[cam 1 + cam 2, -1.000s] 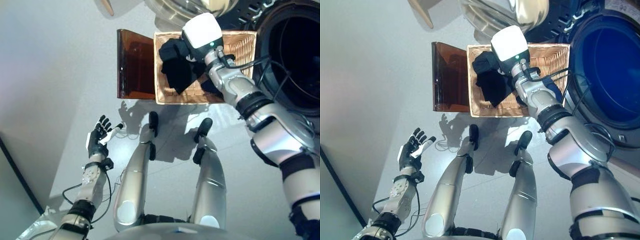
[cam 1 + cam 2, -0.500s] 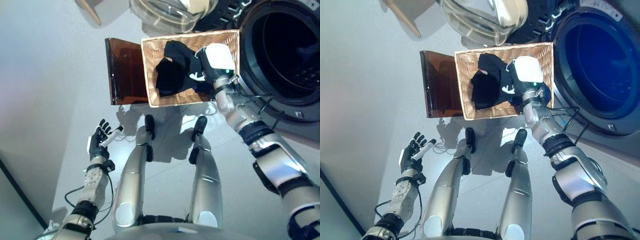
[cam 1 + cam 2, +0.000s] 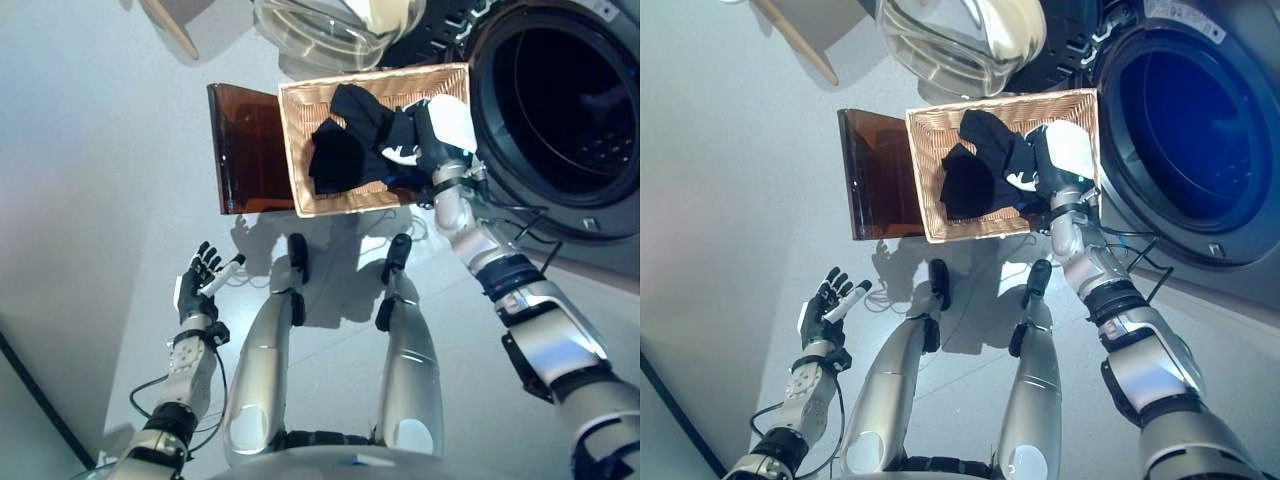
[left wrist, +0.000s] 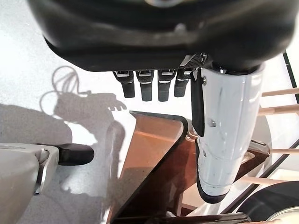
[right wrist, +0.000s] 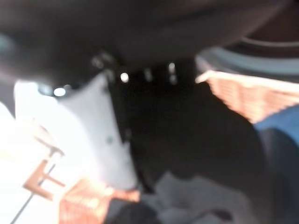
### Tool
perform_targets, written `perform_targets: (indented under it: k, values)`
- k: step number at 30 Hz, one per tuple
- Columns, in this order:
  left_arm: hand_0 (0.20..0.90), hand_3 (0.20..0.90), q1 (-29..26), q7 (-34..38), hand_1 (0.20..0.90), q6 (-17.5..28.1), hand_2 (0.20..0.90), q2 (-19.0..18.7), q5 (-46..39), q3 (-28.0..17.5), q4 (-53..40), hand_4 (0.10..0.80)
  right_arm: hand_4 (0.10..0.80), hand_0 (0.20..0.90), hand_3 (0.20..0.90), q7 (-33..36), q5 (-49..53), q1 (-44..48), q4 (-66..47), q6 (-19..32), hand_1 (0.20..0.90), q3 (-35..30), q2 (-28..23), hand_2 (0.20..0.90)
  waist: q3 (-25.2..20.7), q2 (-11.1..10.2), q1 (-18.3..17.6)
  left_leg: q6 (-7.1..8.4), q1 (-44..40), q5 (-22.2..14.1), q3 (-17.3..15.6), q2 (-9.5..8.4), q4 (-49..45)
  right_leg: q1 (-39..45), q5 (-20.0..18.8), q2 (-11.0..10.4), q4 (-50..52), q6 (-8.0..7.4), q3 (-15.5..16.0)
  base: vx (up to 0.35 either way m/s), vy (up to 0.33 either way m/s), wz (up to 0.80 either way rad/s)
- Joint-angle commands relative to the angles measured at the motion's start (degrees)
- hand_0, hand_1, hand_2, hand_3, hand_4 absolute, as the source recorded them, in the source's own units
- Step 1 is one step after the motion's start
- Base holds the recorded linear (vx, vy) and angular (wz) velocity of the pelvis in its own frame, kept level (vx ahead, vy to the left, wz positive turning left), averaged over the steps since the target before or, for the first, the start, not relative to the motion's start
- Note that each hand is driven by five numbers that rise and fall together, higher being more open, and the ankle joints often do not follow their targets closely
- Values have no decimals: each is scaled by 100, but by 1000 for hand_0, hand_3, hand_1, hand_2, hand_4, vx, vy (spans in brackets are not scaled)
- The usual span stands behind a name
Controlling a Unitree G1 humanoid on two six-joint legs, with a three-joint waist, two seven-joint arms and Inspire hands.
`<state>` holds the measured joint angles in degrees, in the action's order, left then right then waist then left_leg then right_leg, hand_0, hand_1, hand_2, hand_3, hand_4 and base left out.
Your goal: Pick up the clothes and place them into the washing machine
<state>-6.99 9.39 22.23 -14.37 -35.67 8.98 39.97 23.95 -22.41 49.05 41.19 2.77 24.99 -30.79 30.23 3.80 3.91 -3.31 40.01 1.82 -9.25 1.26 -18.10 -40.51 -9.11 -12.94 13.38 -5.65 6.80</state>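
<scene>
A shallow wicker basket (image 3: 296, 150) rests on a dark brown box (image 3: 245, 150) beside the washing machine, whose round opening (image 3: 560, 100) stands open. Black clothes (image 3: 345, 150) lie bunched in the basket, with a bit of blue cloth (image 5: 280, 135) under them. My right hand (image 3: 442, 135) is down in the basket's right side, against the black clothes (image 3: 975, 170), nearest the machine. In the right wrist view dark cloth lies right past the hand (image 5: 107, 135). My left hand (image 3: 200, 285) is open and empty, held low over the floor at the left, and also shows in its wrist view (image 4: 149, 86).
The machine's glass door (image 3: 330, 25) hangs open behind the basket. A wooden furniture leg (image 3: 170, 25) stands at the far left. Grey floor spreads to the left of the brown box (image 4: 154, 158).
The camera has shifted. My right hand has moved from above the basket's middle into its right side, onto the black clothes. My left hand has not moved.
</scene>
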Motion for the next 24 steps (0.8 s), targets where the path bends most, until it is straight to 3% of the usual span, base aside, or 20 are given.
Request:
perform_targets:
  k: [1, 18, 19, 20, 24]
  values:
    - [900, 900, 419, 80, 900, 270, 900, -114, 28, -337, -5, 800, 300, 200, 200, 410, -130, 273, -520, 325, 200, -53, -277, 200, -392, 122, 101, 404, -125, 427, 22, -94, 881, -76, 753, 2, 1004, -83, 128, 0, 0, 0]
    - [900, 900, 448, 76, 900, 238, 900, -137, -8, -378, -24, 800, 300, 200, 200, 427, 960, 196, -493, 591, 200, -543, 6, 200, -448, 113, 98, 396, -112, 425, 7, -83, 863, -84, 758, 14, 1020, -54, 146, 5, -1, 0]
    - [900, 900, 451, 70, 900, 230, 900, -134, 3, -373, -21, 800, 300, 200, 200, 443, 983, 191, -466, 597, 200, -564, 11, 200, -478, 102, 86, 450, -181, 277, 47, -104, 858, -29, 914, 5, 1054, -112, 100, 0, 0, 0]
    - [900, 900, 450, 65, 900, 228, 900, -139, 7, -380, -14, 800, 300, 200, 200, 448, 1005, 198, -466, 603, 200, -594, 8, 200, -452, 119, 99, 403, -126, 422, -4, -80, 868, -70, 764, 17, 1008, -51, 143, 97, -19, 1]
    - [900, 900, 470, 47, 900, 215, 900, -151, 36, -384, -24, 800, 300, 200, 200, 465, 1124, 153, -497, 644, 200, -717, -28, 200, -496, 110, 85, 452, -212, 268, 46, -96, 872, -9, 916, 12, 1041, -115, 93, 5, -7, 0]
